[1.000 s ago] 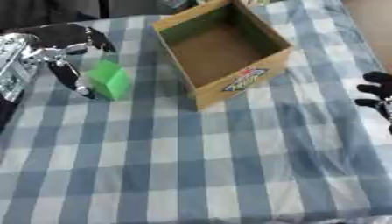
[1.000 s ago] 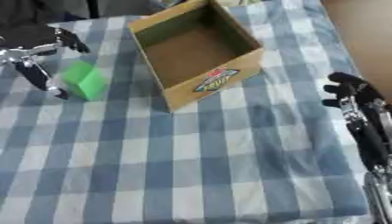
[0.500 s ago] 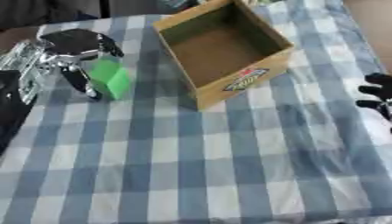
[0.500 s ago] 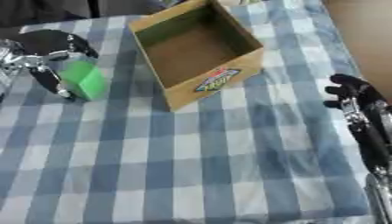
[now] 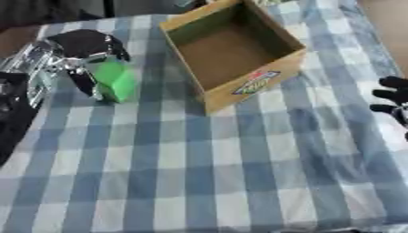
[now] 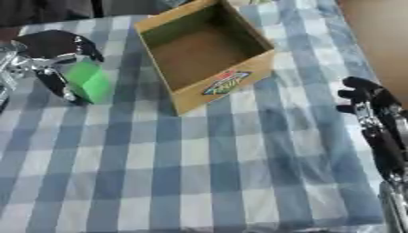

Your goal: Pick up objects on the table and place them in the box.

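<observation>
Left hand (image 5: 78,50) has its fingers curled round the small green block (image 5: 114,79) near the left edge of the blue-and-white checked tablecloth (image 5: 207,173). Open brown cardboard box (image 5: 231,50) stands just right of it by the far edge, and the right hand (image 6: 368,98) hangs idle off the right edge with fingers relaxed.
</observation>
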Robot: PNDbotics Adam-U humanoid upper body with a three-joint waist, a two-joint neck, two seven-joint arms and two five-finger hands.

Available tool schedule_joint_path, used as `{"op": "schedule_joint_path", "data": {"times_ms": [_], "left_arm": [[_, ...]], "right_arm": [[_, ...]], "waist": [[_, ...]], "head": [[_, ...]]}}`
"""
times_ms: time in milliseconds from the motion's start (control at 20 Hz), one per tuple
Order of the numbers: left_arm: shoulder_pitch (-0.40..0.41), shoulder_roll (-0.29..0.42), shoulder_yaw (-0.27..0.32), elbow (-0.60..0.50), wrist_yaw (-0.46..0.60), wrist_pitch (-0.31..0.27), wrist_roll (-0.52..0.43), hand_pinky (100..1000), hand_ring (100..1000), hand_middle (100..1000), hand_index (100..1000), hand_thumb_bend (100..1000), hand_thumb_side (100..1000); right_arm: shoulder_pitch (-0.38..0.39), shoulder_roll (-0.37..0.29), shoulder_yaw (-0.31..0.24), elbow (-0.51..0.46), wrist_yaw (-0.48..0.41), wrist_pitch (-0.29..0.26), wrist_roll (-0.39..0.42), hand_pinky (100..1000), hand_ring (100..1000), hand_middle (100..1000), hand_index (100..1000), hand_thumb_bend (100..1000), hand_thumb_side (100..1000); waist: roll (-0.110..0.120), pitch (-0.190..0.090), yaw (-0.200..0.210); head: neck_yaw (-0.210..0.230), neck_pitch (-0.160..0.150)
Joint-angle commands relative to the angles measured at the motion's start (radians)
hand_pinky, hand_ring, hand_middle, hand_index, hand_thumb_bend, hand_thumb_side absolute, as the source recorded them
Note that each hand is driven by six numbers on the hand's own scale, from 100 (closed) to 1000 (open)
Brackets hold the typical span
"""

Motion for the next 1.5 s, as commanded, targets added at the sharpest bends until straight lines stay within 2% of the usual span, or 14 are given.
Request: {"op": "schedule_joint_path", "data": {"times_ms": [50, 100, 200, 550, 850, 1100, 1500], "left_arm": [[-0.013, 0.012, 0.011, -0.006, -0.017, 0.007, 0.025, 700, 578, 469, 639, 705, 158], [-0.013, 0.014, 0.011, -0.01, -0.019, 0.009, 0.028, 692, 558, 431, 599, 691, 156], [-0.013, 0.02, 0.014, -0.014, -0.013, 0.01, 0.021, 684, 545, 409, 575, 669, 156], [-0.02, 0.07, 0.011, -0.063, 0.048, 0.001, -0.081, 682, 524, 359, 526, 661, 166], [-0.039, 0.124, 0.016, -0.14, 0.148, 0.0, -0.187, 688, 527, 361, 529, 650, 162], [-0.052, 0.151, 0.031, -0.201, 0.236, 0.029, -0.246, 691, 527, 362, 530, 617, 168], [-0.1, 0.126, 0.03, -0.25, 0.346, 0.062, -0.298, 698, 525, 361, 536, 572, 128]], "right_arm": [[-0.004, -0.009, 0.001, -0.009, -0.004, -0.002, 0.002, 718, 815, 813, 847, 100, 723], [-0.004, -0.009, 0.001, -0.009, -0.004, -0.002, 0.002, 718, 815, 813, 847, 100, 723], [-0.005, -0.009, 0.001, -0.009, -0.004, -0.002, 0.003, 718, 815, 813, 847, 100, 722], [-0.003, -0.013, 0.0, -0.007, -0.003, -0.003, 0.003, 718, 815, 813, 847, 100, 722], [-0.001, -0.018, 0.0, -0.004, -0.001, -0.003, 0.003, 718, 815, 813, 847, 100, 723], [0.001, -0.021, 0.0, -0.003, 0.0, -0.003, 0.003, 718, 815, 813, 847, 100, 721], [0.005, -0.021, 0.003, -0.002, -0.001, -0.003, 0.007, 718, 815, 813, 847, 100, 724]], "waist": [[-0.005, -0.013, 0.0], [-0.005, -0.013, 0.001], [-0.004, -0.014, 0.001], [-0.001, -0.017, 0.003], [0.004, -0.022, 0.007], [0.007, -0.025, 0.009], [0.004, -0.028, 0.009]], "head": [[0.002, 0.009], [0.002, 0.009], [0.003, 0.008], [0.0, 0.006], [-0.004, 0.008], [-0.006, 0.008], [-0.005, 0.009]]}}
